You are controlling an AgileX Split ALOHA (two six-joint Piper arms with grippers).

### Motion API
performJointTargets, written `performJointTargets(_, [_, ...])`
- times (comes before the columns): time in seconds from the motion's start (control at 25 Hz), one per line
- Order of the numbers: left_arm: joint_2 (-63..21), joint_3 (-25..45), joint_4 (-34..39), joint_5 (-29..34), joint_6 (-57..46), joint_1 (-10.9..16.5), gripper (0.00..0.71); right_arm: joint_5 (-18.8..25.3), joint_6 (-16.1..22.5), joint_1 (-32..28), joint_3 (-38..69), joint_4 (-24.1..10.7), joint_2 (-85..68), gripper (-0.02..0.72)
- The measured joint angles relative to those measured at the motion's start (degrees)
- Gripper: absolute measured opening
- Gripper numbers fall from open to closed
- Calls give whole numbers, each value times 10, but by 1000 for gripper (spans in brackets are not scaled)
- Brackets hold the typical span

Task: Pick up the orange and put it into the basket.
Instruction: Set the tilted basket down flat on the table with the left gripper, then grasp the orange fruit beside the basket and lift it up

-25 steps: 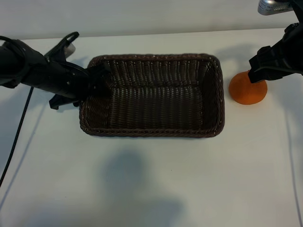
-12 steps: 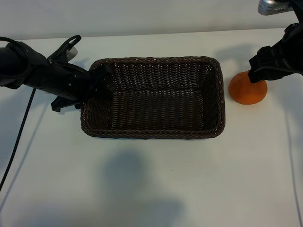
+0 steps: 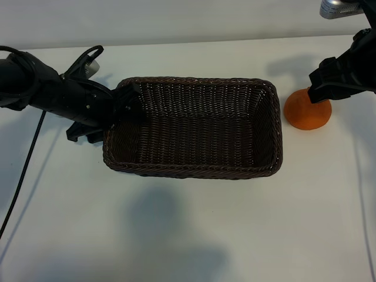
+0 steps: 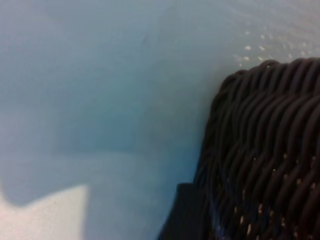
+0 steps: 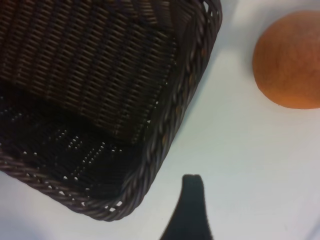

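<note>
The orange (image 3: 306,111) sits on the white table just right of the basket (image 3: 194,170), and also shows in the right wrist view (image 5: 289,60). My right gripper (image 3: 322,93) hovers over the orange's far top edge, open and holding nothing. Only one dark finger (image 5: 192,200) shows in its wrist view, over bare table between the basket's corner (image 5: 165,130) and the orange. My left gripper (image 3: 120,108) is at the basket's left wall. The left wrist view shows that woven wall (image 4: 265,150) up close. The basket is empty.
The left arm's black cable (image 3: 23,164) trails over the table at the far left. A metal fitting (image 3: 338,8) sits at the top right corner. The table's far edge runs just behind the basket and the orange.
The basket has slid towards the near side and slightly right, with the left gripper staying at its left wall. The right arm and the orange have not moved.
</note>
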Motion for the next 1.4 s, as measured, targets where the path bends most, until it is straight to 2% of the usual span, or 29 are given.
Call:
performJointTargets(0.12, [0, 0, 0, 7, 6, 0, 701, 0, 0, 0, 0, 0, 0, 594])
performJointTargets(0.4, [-9, 0, 8, 13, 10, 0, 667, 0, 0, 0, 0, -1, 0, 594])
performJointTargets(0.76, [-63, 0, 92, 23, -51, 0, 656, 0, 0, 0, 0, -1, 0, 594])
performJointTargets(1.4, [-182, 0, 141, 64, -64, 0, 629, 3, 0, 0, 0, -1, 0, 594])
